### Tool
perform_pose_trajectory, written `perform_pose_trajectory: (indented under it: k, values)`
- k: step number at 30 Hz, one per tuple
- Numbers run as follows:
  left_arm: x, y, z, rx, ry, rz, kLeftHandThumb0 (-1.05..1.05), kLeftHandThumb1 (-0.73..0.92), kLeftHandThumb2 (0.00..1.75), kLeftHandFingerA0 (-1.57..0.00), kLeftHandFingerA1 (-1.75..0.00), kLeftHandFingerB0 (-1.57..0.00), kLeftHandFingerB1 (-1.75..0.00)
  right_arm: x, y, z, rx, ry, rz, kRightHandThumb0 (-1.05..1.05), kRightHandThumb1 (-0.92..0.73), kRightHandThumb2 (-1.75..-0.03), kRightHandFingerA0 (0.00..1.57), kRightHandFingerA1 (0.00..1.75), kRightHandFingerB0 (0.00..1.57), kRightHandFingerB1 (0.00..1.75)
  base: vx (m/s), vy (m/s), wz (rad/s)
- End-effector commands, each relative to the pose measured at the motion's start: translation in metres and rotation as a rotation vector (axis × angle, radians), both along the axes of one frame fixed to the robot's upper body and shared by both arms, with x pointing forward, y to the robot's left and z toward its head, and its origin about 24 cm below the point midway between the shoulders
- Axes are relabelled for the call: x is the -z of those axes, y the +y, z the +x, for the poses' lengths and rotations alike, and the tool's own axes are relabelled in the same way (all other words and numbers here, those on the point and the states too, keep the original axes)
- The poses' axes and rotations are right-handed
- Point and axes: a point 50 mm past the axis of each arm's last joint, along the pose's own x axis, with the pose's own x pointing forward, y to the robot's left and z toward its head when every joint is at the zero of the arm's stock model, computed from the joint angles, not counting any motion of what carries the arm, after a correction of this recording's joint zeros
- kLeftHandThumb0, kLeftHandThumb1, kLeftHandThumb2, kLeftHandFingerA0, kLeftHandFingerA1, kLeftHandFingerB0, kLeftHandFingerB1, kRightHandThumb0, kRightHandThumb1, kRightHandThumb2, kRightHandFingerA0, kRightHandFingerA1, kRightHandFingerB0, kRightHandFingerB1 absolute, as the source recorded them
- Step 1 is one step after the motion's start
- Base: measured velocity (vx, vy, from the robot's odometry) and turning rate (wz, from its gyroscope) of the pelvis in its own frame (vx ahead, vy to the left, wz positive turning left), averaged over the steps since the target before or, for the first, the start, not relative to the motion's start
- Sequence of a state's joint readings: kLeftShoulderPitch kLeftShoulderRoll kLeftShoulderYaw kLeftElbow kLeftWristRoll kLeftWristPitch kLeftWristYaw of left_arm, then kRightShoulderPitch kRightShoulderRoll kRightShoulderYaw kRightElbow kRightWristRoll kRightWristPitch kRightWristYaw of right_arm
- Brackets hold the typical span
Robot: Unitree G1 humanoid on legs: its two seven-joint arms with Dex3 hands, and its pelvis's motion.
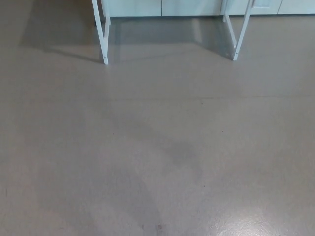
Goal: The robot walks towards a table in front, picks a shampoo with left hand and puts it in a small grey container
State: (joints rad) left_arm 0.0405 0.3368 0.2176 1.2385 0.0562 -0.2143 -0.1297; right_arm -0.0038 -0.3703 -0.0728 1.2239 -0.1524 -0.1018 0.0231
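The head view looked down at a plain grey floor (157, 147). The floor filled almost the whole picture.

At the top, two white legs stood on the floor. The left leg (105, 39) leaned a little and its foot touched the floor near the top left. The right leg (240, 37) leaned too and its foot touched the floor near the top right. The two legs stood well apart. The surface they hold up was cut off by the top edge.

Behind the legs ran a row of white panels (162, 7) along the top edge. A soft shadow (162, 37) lay on the floor between the legs, and another fell to the left of the left leg. A thin line (221, 97) crossed the floor below the legs. A bright patch of light (268, 221) shone on the floor at the bottom right.

The left hand and the right hand did not show, so I cannot tell how their fingers were. The shampoo did not show either, so I cannot tell where it lay next to the left hand.
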Motion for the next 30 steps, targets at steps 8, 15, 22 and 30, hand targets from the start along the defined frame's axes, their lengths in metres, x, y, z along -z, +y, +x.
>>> perform_pose_trajectory:
  k: [8, 15, 22, 30]
  values:
    - [-0.0054, 0.0075, -0.0052, 0.030, -0.026, 0.039, -0.29, 0.64, 0.59, -0.58, -0.56, -0.38, -0.37, -0.0021, -0.0043, 0.0005, -0.011, 0.007, -0.009, -0.24, -0.60, -0.58, 0.73, 0.55, 0.49, 0.40, 0.11, 0.049, -0.27]
    - [-0.0041, 0.0066, -0.0070, 0.014, -0.024, 0.024, -0.27, 0.65, 0.59, -0.58, -0.53, -0.35, -0.36, -0.0021, -0.0041, 0.0000, -0.027, 0.008, -0.007, -0.24, -0.61, -0.58, 0.69, 0.55, 0.48, 0.41, 0.08, 0.158, -0.14]
    - [-0.0039, 0.0064, -0.0076, 0.006, -0.030, 0.016, -0.26, 0.65, 0.59, -0.58, -0.56, -0.35, -0.36, -0.0021, -0.0038, 0.0015, -0.037, 0.012, -0.007, -0.25, -0.61, -0.58, 0.72, 0.55, 0.49, 0.42, 0.27, 0.262, -0.06]
    - [-0.0040, 0.0072, -0.0066, 0.014, -0.017, 0.021, -0.25, 0.64, 0.59, -0.60, -0.57, -0.36, -0.36, -0.0015, -0.0031, 0.0023, -0.038, 0.022, -0.007, -0.26, -0.63, -0.59, 0.73, 0.55, 0.51, 0.42, 0.23, -0.131, 0.14]
